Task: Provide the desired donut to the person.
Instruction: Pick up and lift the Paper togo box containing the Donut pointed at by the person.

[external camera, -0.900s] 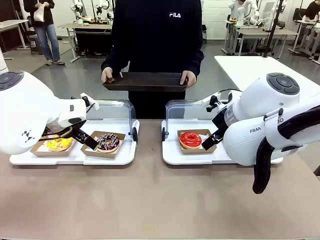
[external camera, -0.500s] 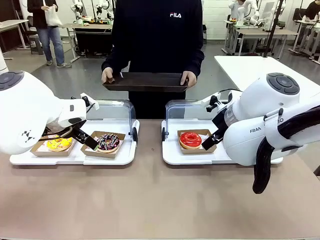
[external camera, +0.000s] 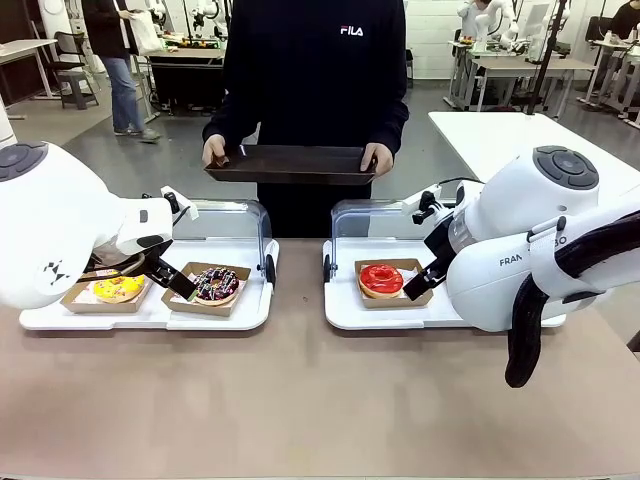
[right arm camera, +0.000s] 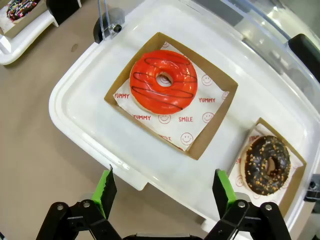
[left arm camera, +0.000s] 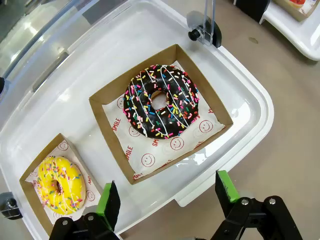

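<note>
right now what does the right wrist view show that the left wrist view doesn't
Right wrist view: the red glazed donut full on, a chocolate donut with nut crumbs, and the open right gripper. Left wrist view: the chocolate sprinkle donut, the yellow donut, and the open left gripper. Both: donuts in cardboard boxes on a white tray on the brown table.

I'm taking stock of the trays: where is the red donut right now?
In the front view, the red donut sits in a cardboard box on the white tray at the robot's right, just left of the open right gripper.
</note>
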Controlling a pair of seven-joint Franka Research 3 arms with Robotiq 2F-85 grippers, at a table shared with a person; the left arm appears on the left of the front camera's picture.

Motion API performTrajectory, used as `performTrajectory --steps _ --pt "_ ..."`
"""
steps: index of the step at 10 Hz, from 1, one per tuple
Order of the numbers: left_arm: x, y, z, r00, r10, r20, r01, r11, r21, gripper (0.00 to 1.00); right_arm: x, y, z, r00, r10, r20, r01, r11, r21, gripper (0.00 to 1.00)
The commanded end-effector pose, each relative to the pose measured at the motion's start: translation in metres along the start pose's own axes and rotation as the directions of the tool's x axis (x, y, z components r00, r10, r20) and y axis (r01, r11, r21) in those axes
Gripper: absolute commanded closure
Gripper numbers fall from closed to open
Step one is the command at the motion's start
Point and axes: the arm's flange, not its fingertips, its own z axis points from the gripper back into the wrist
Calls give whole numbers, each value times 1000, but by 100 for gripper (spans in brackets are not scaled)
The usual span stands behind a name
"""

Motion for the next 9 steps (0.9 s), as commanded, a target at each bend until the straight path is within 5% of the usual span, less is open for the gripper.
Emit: performTrajectory --steps 1,9 --pt "1 0 1 1000 0 5 0 1000 1 0 0 0 0 1000 0 0 0 1000 0 0" --pt "1 0 1 1000 0 5 0 1000 1 0 0 0 0 1000 0 0 0 1000 0 0"
